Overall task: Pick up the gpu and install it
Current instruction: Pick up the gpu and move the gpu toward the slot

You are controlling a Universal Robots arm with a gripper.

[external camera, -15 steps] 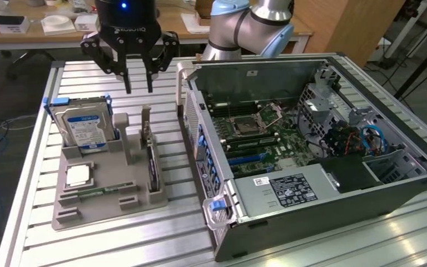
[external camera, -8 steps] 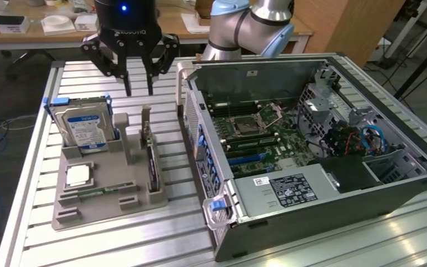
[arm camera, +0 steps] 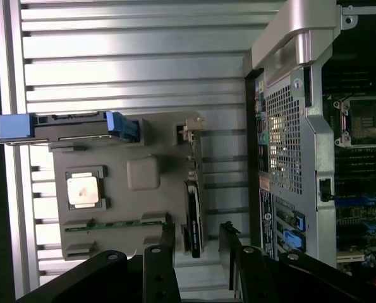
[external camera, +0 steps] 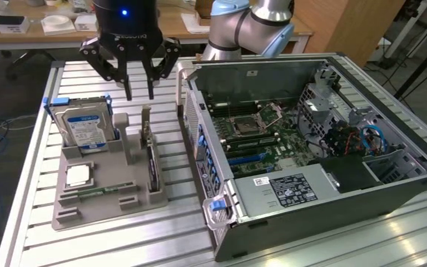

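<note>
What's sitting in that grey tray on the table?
A blue-labelled hard drive standing up, a square silver chip lying flat, and the graphics card on its edge. The slots of the tray hide the bottom edges of the drive and card.

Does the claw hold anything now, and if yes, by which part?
Nothing is held. The claw is open, over the grey tray where the gpu stands on edge.

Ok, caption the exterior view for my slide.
Open claw hovers over the gpu in its gray holder beside the computer case.

Oblique exterior, overhead wrist; shared gpu (external camera: 153,167)
</note>
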